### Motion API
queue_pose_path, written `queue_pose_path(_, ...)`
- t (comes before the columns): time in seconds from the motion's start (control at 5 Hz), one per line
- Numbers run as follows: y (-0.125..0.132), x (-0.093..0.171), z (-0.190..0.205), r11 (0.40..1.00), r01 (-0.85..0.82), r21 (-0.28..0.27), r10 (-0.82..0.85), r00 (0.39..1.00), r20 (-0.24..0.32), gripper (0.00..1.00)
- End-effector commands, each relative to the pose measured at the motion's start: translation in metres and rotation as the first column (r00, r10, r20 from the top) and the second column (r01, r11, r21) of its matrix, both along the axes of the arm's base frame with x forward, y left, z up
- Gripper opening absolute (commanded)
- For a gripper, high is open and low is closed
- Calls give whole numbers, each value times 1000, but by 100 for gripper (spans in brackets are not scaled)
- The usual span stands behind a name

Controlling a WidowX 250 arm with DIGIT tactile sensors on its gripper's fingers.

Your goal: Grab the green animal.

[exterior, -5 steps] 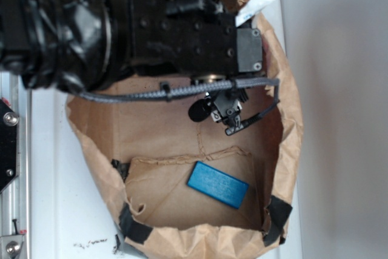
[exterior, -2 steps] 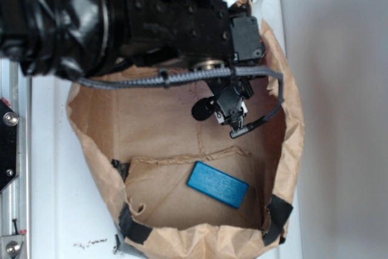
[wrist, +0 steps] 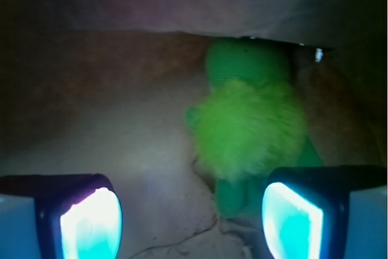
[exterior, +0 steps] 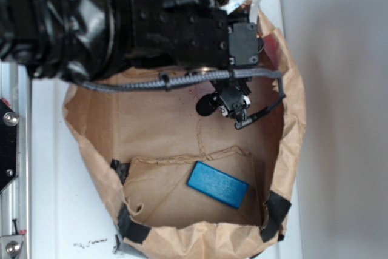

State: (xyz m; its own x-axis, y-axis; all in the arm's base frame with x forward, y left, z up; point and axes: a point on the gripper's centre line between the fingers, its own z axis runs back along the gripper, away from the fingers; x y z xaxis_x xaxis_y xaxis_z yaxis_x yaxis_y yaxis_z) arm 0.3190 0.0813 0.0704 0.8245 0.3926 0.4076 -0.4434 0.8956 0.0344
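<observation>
In the wrist view the green animal [wrist: 248, 122], a fuzzy yellow-green plush with darker green limbs, lies on brown paper just under the folded bag wall. My gripper [wrist: 191, 213] is open, its two lit fingertips [wrist: 91, 222] spread wide at the bottom of the frame. The plush sits ahead of the jaws and toward the right finger, with one dark limb reaching down beside that finger. Nothing is held between the fingers. In the exterior view the black arm [exterior: 151, 22] covers the upper part of the bag, hiding both the green animal and the fingers.
A brown paper bag [exterior: 291, 150] with raised crumpled walls and black tape at its corners encloses the work area. A blue rectangular block [exterior: 217, 184] lies on the bag floor toward the front. A grey braided cable [exterior: 151, 83] runs under the arm. A metal rail [exterior: 9, 150] stands at left.
The arm has shifted a little up and to the right in the exterior view, toward the bag's far wall. The blue block has not moved.
</observation>
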Motion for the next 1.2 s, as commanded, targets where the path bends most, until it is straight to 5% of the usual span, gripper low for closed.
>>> queue_pose_path(0.0, 3, 11, 10, 997, -48, 56, 47, 999, 12, 100)
queue_pose_path(1.0, 10, 23, 1, 991, -101, 85, 100, 995, 22, 100)
